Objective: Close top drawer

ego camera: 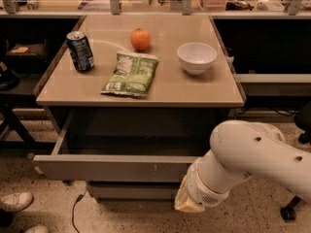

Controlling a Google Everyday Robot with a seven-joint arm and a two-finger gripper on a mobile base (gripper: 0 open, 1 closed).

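Observation:
The top drawer (112, 168) stands pulled out under the tan tabletop (194, 93). Its wide grey front panel has small pale scratch marks near the middle. Its inside is dark and looks empty. My white arm (252, 161) comes in from the lower right. My gripper (187, 203) shows as a pale yellowish tip pointing down-left, just below the right end of the drawer front and right in front of it. Whether it touches the panel cannot be seen.
On the tabletop are a blue soda can (80, 51), an orange (140, 39), a green chip bag (131, 74) and a white bowl (197, 57). A lower grey drawer front (126, 192) sits below. A shoe (14, 201) and a cable (74, 212) lie at the lower left, and a chair wheel (287, 212) at the right.

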